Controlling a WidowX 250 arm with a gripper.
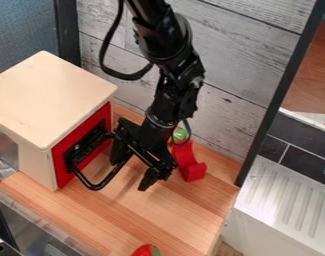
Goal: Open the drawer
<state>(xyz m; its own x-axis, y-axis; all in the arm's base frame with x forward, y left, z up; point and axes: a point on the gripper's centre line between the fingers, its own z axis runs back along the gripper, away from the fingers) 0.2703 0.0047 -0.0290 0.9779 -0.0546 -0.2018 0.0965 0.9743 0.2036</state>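
Standing apart, the fingers (150,179) of the black gripper (131,172) aren't pinching anything; gap between them is plain. Looped black handle (94,187) reaches out right beside them, its bar crossing near the finger closer to the drawer (59,167); contact, can't tell. Drawer: red front at left of view, set in the wooden box (44,97), looks shut.

Step in hand, as judged: get hold of the handle, then pull. Best to put one finger inside the loop and one outside, check the bar sits between both, then squeeze. Hooking the bar from inside might also do. Pull straight away from the red front, level and slow; a sideways or upward tug could jam the drawer or let the loop slip off. If the box starts sliding, ease off.

Outward on the counter (91,215): red curved toy (186,160) and green ball (180,134) behind the gripper, so keep the arm's swing off them. Red-and-green toy (146,250) at near edge, likely out of the way.
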